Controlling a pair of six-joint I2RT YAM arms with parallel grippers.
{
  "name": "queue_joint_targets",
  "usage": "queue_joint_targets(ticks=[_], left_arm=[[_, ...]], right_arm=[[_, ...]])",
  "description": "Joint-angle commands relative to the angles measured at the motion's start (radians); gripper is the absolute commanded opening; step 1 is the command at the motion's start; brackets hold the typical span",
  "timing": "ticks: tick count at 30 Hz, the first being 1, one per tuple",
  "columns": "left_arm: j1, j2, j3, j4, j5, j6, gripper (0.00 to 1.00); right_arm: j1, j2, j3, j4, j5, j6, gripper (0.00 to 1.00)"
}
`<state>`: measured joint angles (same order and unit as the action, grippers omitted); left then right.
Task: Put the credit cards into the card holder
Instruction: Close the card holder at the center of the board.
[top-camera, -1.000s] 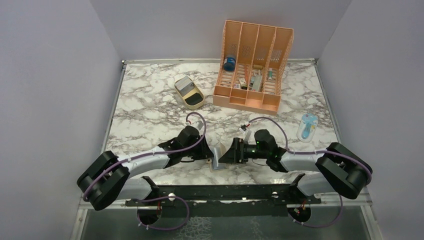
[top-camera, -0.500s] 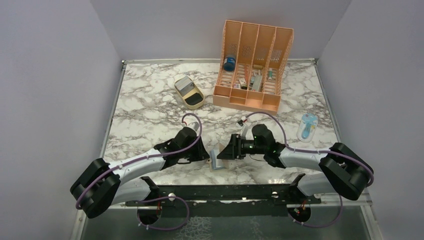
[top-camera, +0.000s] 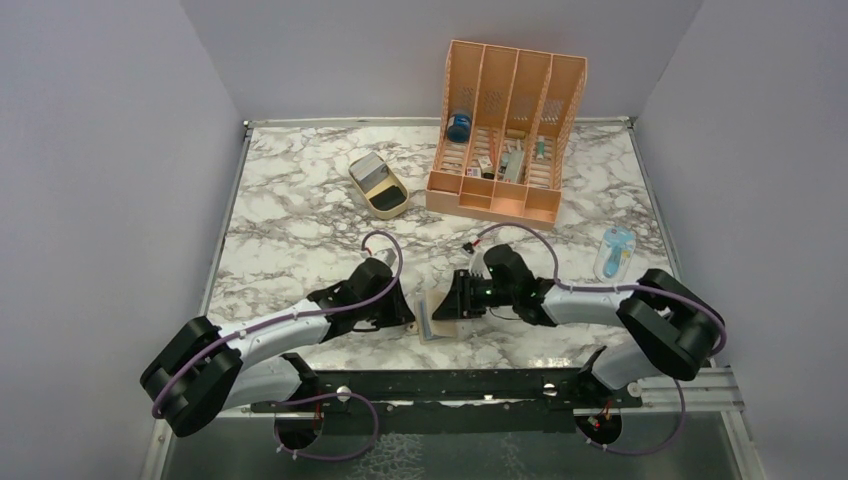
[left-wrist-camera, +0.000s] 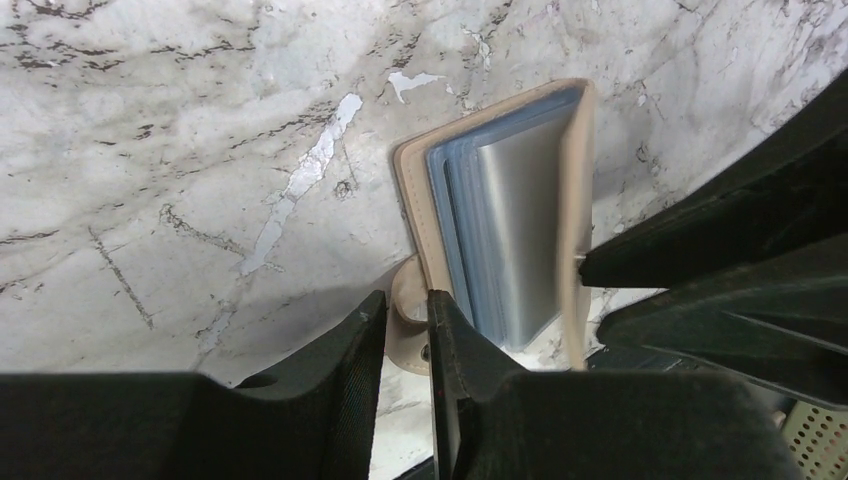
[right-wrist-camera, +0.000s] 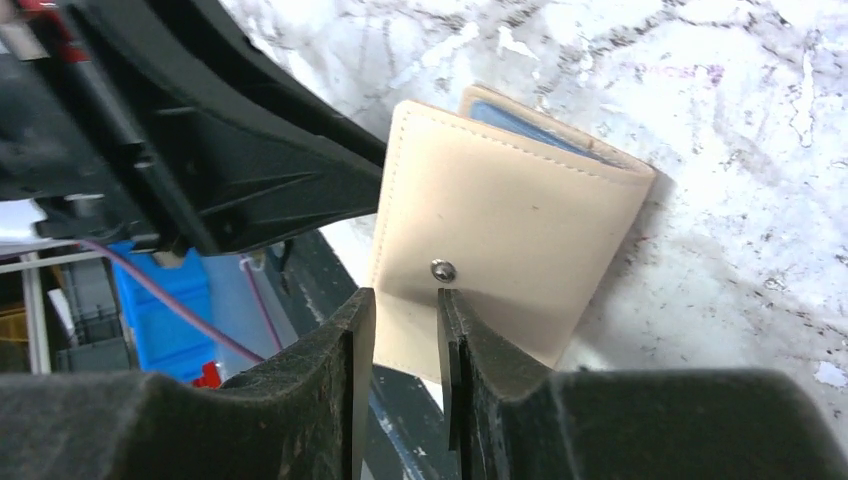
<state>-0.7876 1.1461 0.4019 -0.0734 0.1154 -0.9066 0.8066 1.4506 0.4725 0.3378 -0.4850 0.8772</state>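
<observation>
Two grippers on card holder (top-camera: 432, 318): clamped at snap tab by L gripper (left-wrist-camera: 407, 330), R gripper's fingertips at stud on opposite flap; stands ajar betw. them.

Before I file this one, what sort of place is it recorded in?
Most likely a robot test cell dressed as a desk: a marble-patterned table boxed in by plain lilac walls, two arms bolted to a rail at its near edge, holding a wallet, and an orange desk organizer at the back.

Card holder (right-wrist-camera: 505, 260): tan leather-look skin, matt, smooth, stitched edges; shiny metal snap stud (right-wrist-camera: 441, 268); pale-blue lining (left-wrist-camera: 452, 210). Credit card (left-wrist-camera: 520, 235): silver-grey, satin sheen. Desk (left-wrist-camera: 150, 150): glossy marble-pattern top.
</observation>
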Motion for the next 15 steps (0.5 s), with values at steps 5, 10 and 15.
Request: queue_joint_targets(ticks=[5,10,15], left_arm=[[-0.001,-0.026,-0.015,0.053,0.033,-0.025,0.23],[0.0,-0.052,-0.026,0.103,0.072,-0.055,0.23],[0.001,-0.048,-0.046,0.178,0.102,-0.084,0.23]], right_arm=[[0.072,0.082,0.118,-0.231,0.184,-0.098,0.32],[0.119,0.096,0.176,-0.349,0.322,-0.132,0.28],[0.144,0.092,0.198,-0.377,0.357,-0.145,0.23]])
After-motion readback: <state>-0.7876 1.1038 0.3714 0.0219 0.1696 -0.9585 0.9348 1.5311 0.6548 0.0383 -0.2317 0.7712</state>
